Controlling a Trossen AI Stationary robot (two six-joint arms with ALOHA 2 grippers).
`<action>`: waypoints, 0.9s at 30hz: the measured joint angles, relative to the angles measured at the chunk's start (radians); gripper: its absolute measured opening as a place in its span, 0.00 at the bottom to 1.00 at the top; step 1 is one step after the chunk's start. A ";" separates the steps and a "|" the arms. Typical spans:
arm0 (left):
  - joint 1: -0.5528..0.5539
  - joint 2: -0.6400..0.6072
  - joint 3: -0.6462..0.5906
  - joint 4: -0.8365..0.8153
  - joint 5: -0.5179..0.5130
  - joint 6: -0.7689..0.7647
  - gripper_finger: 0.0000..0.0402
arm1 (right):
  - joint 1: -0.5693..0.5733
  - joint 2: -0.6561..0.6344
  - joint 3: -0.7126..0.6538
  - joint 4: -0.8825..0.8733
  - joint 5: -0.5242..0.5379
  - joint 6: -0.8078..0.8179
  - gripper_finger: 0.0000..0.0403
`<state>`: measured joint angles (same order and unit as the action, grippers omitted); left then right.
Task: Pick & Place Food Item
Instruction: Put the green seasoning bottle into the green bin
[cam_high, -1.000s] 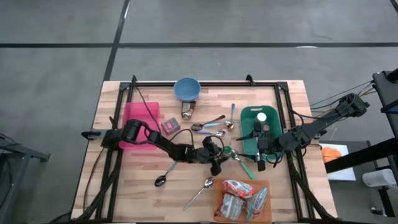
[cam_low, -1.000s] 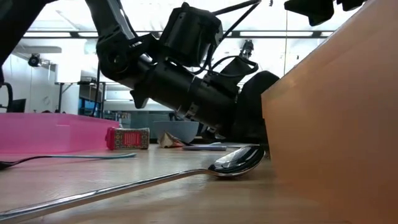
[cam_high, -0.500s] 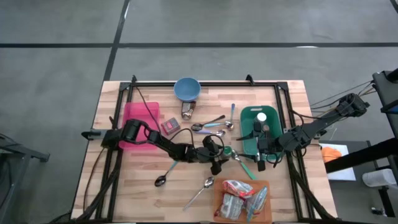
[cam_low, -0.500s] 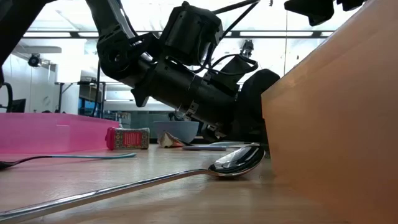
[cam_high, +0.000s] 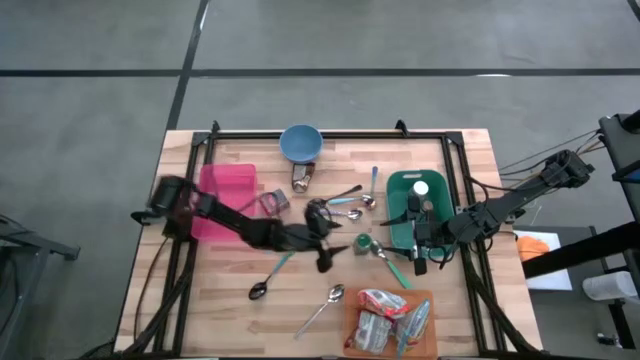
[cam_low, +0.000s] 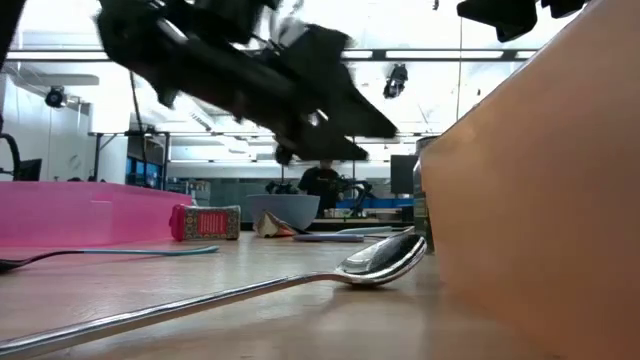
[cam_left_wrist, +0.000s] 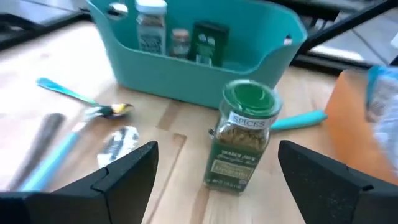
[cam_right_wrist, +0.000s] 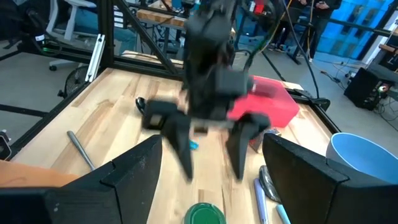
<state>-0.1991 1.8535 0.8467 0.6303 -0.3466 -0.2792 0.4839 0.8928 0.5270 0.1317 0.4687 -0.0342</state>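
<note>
Backing leftward, the left gripper (cam_high: 327, 252) stands wide open, empty, leaving the spice jar (cam_left_wrist: 244, 138) upright near the green bin (cam_high: 398, 190); any careless return sweep could topple it.

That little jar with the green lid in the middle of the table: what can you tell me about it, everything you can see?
The spice jar is small and clear, with a round green screw lid and a green label reading "SPICES"; the contents look brownish-green. It stands upright on the wooden table, just in front of the teal bin, apart from it. A teal-handled utensil lies right behind it. The left gripper is open, backing away from the jar without touching it.
</note>
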 joint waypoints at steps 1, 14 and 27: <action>-0.003 -0.046 -0.035 -0.003 0.000 0.001 0.84 | 0.000 0.000 0.000 0.001 0.000 0.000 0.69; -0.042 -0.645 -0.465 0.002 0.052 0.179 0.84 | 0.000 0.000 0.000 0.000 0.000 0.000 0.69; -0.042 -1.129 -0.714 -0.025 0.138 0.154 0.84 | 0.000 0.000 0.000 0.001 0.000 0.000 0.69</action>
<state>-0.2413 0.7241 0.1322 0.6055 -0.2081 -0.1255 0.4843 0.8925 0.5270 0.1327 0.4690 -0.0341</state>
